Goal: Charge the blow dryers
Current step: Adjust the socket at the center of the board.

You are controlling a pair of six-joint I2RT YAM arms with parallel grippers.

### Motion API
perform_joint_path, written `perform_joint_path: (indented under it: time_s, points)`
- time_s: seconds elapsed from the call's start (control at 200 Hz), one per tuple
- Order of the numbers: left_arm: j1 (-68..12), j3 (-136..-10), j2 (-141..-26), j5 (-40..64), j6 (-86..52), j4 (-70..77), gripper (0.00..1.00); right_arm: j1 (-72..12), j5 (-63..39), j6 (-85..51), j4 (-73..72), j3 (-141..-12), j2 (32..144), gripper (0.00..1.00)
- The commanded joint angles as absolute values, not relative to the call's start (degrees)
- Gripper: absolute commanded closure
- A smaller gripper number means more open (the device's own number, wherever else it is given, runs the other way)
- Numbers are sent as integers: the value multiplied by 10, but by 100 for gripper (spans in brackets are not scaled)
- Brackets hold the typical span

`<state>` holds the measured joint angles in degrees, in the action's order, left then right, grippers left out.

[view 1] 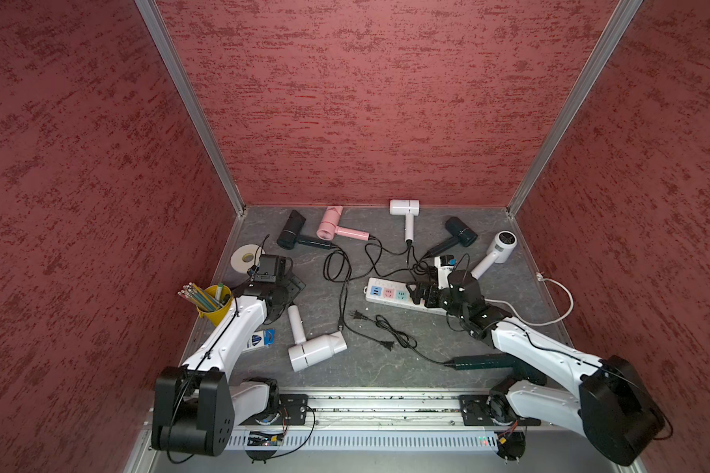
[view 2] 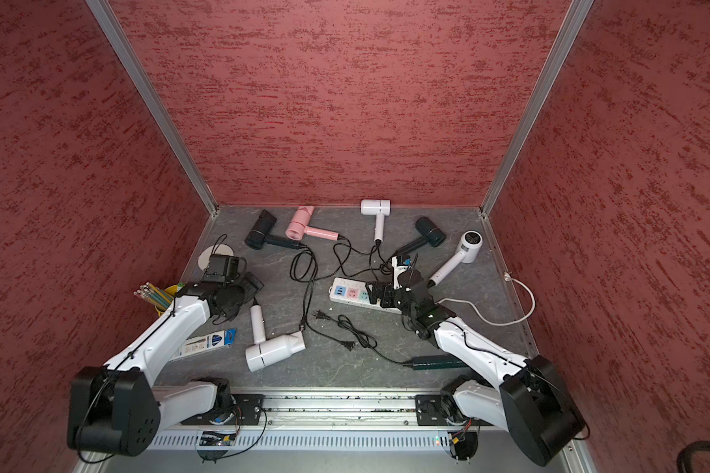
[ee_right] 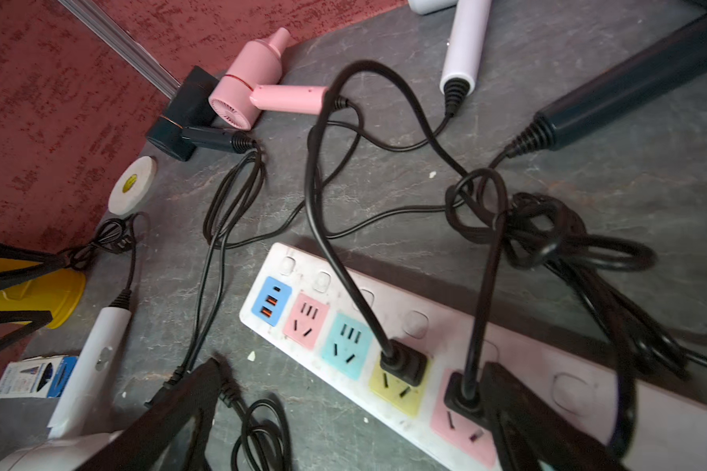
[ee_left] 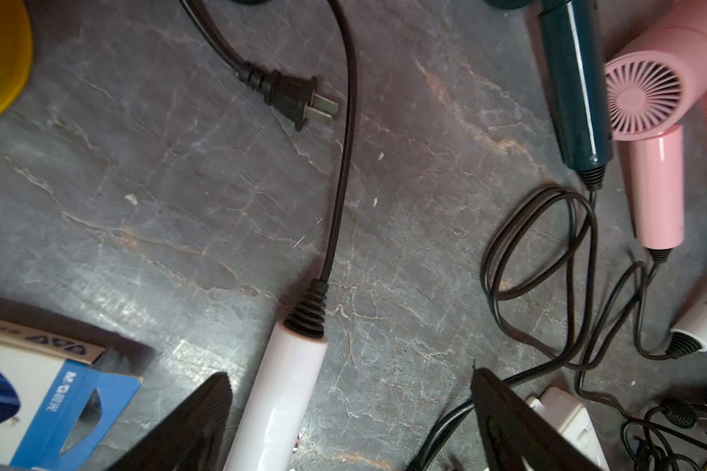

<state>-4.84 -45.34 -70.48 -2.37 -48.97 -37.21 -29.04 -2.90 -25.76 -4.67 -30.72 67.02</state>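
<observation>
At the right gripper (ee_right: 354,367): jaws spread wide, nothing clasped, low over the power strip (ee_right: 588,391). One finger (ee_right: 523,412) stands right against a black plug (ee_right: 462,393) seated in a pink socket; contact cannot be told. Between the fingertips a second black plug (ee_right: 403,363) sits in the yellow socket. Toward the other finger are the teal socket, another pink one and the blue USB block, all free. Ahead of the fingertips the cords tangle. Well beyond them lies the pink blow dryer (ee_right: 250,77), with a dark blow dryer (ee_right: 184,118) touching it. In a top view the dark green blow dryer (view 1: 480,362) lies behind this gripper, beside its forearm.

At the left gripper (ee_left: 347,375): released, jaws wide, straddling the handle of a white blow dryer (ee_left: 286,387) that lies flat on the table (ee_left: 180,183). The handle sits nearer one finger, with a gap on both sides. Its cord (ee_left: 343,163) runs ahead of the gripper. A loose two-pin plug (ee_left: 299,98) lies on the table just beside that cord. A blue-and-white box (ee_left: 37,399) is just outside one finger.
</observation>
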Motion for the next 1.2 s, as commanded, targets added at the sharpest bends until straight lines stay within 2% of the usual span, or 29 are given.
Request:
perform_joint_path:
  time_s: [0.0, 0.301, 0.491, 0.862, 1.197]
  points:
    - [-55, -478, -727, -11, -505, -381, 9, -281, -41, -234, -84, -301, 669, 0]
    - [-194, -591, -834, -51, -460, -427, 12, -279, 0, -244, -116, -286, 677, 0]
    - [-276, -650, -888, -21, -372, -422, 14, -278, 35, -247, -114, -284, 675, 0]
    - [-274, -623, -877, 25, -369, -385, 16, -278, 61, -252, -123, -273, 663, 0]
    - [-347, -606, -864, 72, -354, -422, 20, -275, 14, -238, -151, -259, 649, 0]
